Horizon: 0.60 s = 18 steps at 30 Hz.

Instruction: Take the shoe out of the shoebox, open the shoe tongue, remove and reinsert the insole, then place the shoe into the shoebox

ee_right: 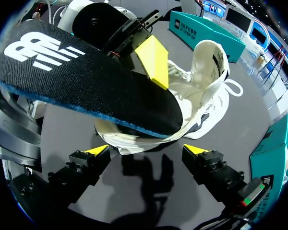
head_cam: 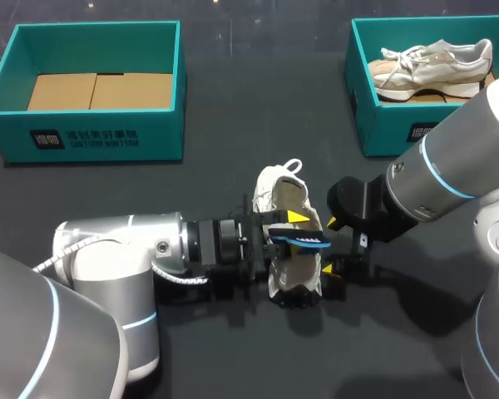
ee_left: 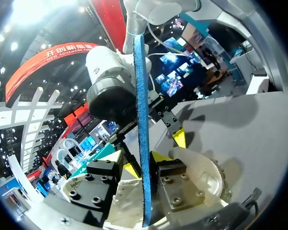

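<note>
1. Two teal shoeboxes stand open at the far side of the table (head_cam: 233,108), well apart: the left shoebox (head_cam: 91,137) and the right shoebox (head_cam: 374,116).
2. The left shoebox holds only a brown cardboard insert (head_cam: 96,90).
3. The right shoebox holds one beige sneaker (head_cam: 437,62) lying on its side.
4. There are two shoes in all. The other, a white shoe (head_cam: 284,195), lies on the table between the two arms, outside both boxes.
5. One dark insole (ee_right: 86,81) with a blue edge is in view, with one end over the white shoe's opening and the rest sticking out.
6. The left pincer (ee_left: 144,164) pinches the insole from both sides, just above the white shoe.
7. The right pincer (ee_right: 147,151) is spread wide and holds nothing. It sits just beside the white shoe, opposite the left pincer.
</note>
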### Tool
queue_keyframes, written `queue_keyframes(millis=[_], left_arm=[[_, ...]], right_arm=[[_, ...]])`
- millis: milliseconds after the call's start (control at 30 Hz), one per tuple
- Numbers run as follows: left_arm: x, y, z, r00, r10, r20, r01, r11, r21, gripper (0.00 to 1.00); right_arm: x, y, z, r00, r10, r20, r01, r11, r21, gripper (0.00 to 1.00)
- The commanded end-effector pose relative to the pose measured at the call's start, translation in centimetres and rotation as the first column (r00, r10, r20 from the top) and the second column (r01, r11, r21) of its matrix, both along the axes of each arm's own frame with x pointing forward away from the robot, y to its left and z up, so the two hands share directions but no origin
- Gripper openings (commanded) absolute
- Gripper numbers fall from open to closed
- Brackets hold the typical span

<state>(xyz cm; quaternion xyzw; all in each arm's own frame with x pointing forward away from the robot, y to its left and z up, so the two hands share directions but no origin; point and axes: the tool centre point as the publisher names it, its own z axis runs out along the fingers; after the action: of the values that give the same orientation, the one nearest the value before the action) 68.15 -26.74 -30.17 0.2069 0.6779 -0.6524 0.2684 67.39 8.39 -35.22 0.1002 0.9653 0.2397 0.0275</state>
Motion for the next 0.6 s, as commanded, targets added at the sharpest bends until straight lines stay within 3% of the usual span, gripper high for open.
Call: queue_keyframes(millis=[33, 233, 333, 600], left_arm=[[-1.0, 0.2, 0.8, 0.999, 0.033, 0.008, -0.033, 0.998, 0.048, 0.34], [-1.2, 0.0, 0.9, 0.999, 0.032, 0.006, -0.033, 0.996, 0.087, 0.27], [-1.3, -0.1, 0.8, 1.0, 0.029, 0.009, -0.029, 0.995, 0.098, 0.0], [-0.7, 0.0, -0.4, 0.999, 0.017, 0.047, -0.023, 0.99, 0.136, 0.0]], right_arm=[[-0.2, 0.0, -0.1, 1.0, -0.001, 0.003, 0.001, 1.0, 0.001, 1.0], [-0.2, 0.0, -0.1, 1.0, -0.001, 0.003, 0.001, 1.0, 0.001, 1.0], [-0.2, 0.0, -0.1, 1.0, -0.001, 0.003, 0.001, 1.0, 0.001, 1.0], [-0.2, 0.0, -0.1, 1.0, -0.001, 0.003, 0.001, 1.0, 0.001, 1.0]])
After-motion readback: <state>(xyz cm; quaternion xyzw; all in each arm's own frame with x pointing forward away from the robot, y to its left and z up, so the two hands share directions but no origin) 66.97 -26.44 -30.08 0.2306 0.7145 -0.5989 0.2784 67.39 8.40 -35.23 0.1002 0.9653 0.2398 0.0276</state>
